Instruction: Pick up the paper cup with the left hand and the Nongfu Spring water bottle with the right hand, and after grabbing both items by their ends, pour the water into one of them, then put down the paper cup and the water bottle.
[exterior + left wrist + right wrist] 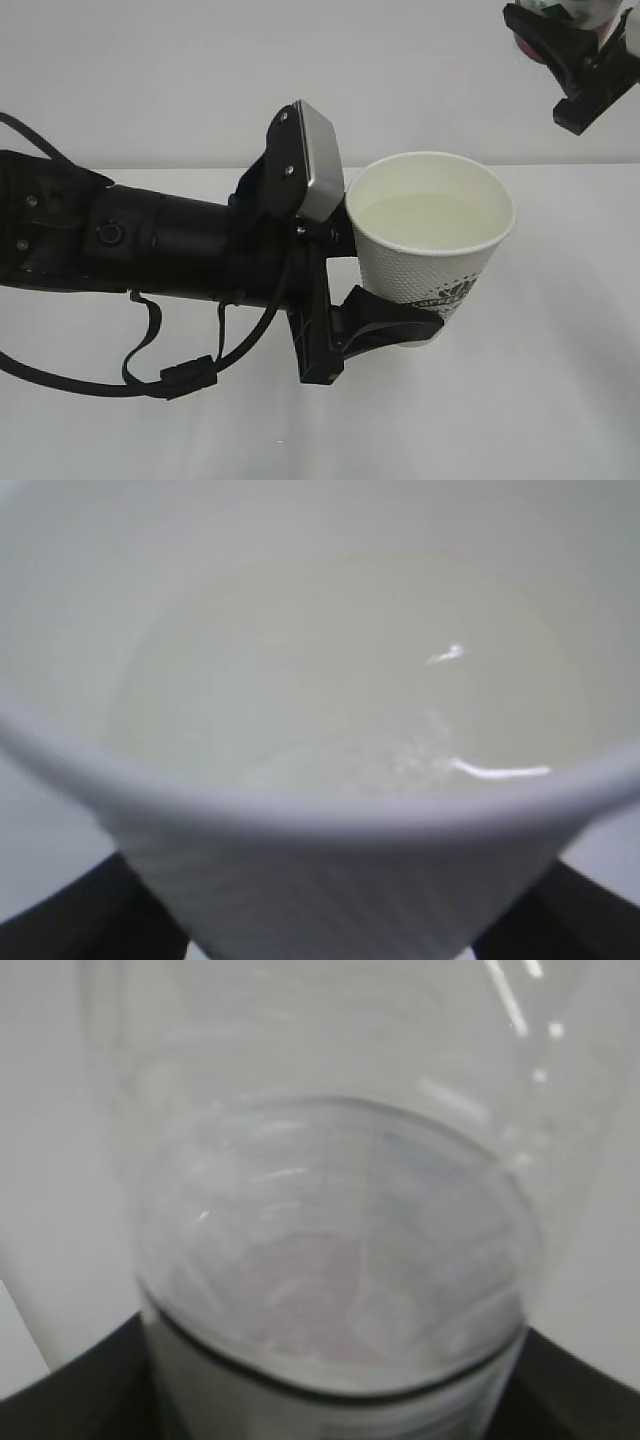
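The white dimpled paper cup (pixel 430 265) is held upright above the table, and my left gripper (pixel 385 288) is shut on its lower part. Pale water (pixel 425 220) stands in it, well below the rim. Seen from the left wrist, the cup (pixel 330 900) fills the frame, its water (pixel 340 700) glints, and a black finger (pixel 60 920) shows on each side. At the top right, my right gripper (pixel 585 70) is shut on the Nongfu Spring water bottle (pixel 580 12), mostly cut off by the frame edge. The right wrist view shows the clear bottle (pixel 330 1260) between dark fingers (pixel 80 1390).
The white table (pixel 560 400) lies below both arms, with a plain pale wall behind it. The thick left arm (pixel 150 245) and its looping cables (pixel 170 375) span the left half of the exterior view.
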Tool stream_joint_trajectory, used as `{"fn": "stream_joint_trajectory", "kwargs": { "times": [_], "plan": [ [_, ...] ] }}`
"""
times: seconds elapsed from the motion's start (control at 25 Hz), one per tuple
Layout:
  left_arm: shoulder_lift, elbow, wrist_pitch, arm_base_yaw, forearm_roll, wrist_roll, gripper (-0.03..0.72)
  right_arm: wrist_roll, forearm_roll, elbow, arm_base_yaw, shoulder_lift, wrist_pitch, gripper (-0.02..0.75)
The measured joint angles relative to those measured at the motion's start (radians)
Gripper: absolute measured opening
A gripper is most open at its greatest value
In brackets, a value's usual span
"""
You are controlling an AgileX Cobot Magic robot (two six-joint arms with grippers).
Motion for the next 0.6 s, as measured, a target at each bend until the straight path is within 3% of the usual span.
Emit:
{"fn": "stream_joint_trajectory", "kwargs": {
  "times": [0.44,0.6],
  "plan": [
    [0.000,0.000,0.000,0.000,0.000,0.000,0.543,0.167,0.006,0.000,0.000,0.000,0.058,0.500],
    [0.000,0.002,0.000,0.000,0.000,0.000,0.543,0.185,0.057,0.000,0.000,0.000,0.121,0.500]
  ]
}}
